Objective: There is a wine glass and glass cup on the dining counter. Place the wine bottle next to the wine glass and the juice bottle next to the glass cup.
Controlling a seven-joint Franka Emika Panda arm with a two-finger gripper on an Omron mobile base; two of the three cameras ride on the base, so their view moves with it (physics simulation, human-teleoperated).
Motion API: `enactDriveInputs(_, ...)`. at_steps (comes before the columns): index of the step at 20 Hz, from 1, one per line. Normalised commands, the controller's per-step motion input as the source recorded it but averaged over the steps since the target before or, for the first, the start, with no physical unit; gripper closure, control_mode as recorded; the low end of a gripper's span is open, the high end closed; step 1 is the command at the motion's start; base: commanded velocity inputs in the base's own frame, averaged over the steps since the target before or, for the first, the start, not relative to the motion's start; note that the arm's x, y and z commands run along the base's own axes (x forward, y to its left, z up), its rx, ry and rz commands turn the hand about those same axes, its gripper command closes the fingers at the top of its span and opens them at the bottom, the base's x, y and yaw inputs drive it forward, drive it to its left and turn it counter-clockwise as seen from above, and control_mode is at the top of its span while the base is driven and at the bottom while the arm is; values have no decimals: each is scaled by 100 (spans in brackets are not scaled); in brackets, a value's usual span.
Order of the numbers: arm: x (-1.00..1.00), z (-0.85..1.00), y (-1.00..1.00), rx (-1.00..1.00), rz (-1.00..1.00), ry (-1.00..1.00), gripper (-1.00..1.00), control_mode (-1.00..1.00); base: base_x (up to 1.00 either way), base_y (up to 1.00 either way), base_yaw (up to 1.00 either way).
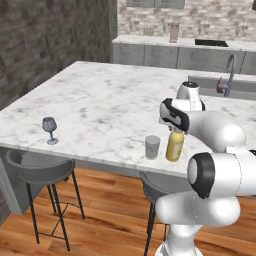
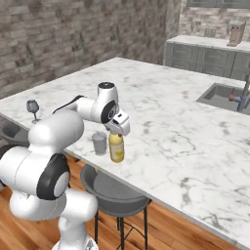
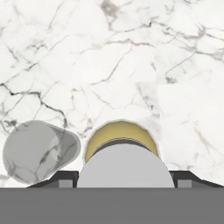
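Hand view: juice bottle (image 3: 120, 135) is seen between spread jaws, glass cup (image 3: 37, 151) just beside; release judged underway, withdrawal upward required.

The robot's white arm is bending up from its round base and reaching forward, with dark rings at its joints. The elbow is sticking up high, and the wrist is folding over so the hand is pointing straight down. The gripper (image 1: 174, 132) (image 2: 116, 133) is hanging low near the near edge, with its jaws standing wide, one on each side of a bottle top. Its two dark fingertips (image 3: 59, 179) are peeking up from below.
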Motion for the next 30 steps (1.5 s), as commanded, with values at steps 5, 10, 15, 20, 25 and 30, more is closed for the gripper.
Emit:
enactDriveInputs(5,5,-43,0,0,0,5,100,-100,0,0,0)
enactDriveInputs(10,8,-44,1,0,0,5,100,-100,0,0,0)
enactDriveInputs(15,-1,-25,-1,0,0,0,-100,-100,0,0,0)
enactDriveInputs(20,-17,1,-7,3,0,-4,-100,-100,0,0,0)
enactDriveInputs(25,-6,11,0,0,0,-2,-100,-100,0,0,0)
enactDriveInputs(30,-6,24,0,0,0,-1,-100,-100,0,0,0)
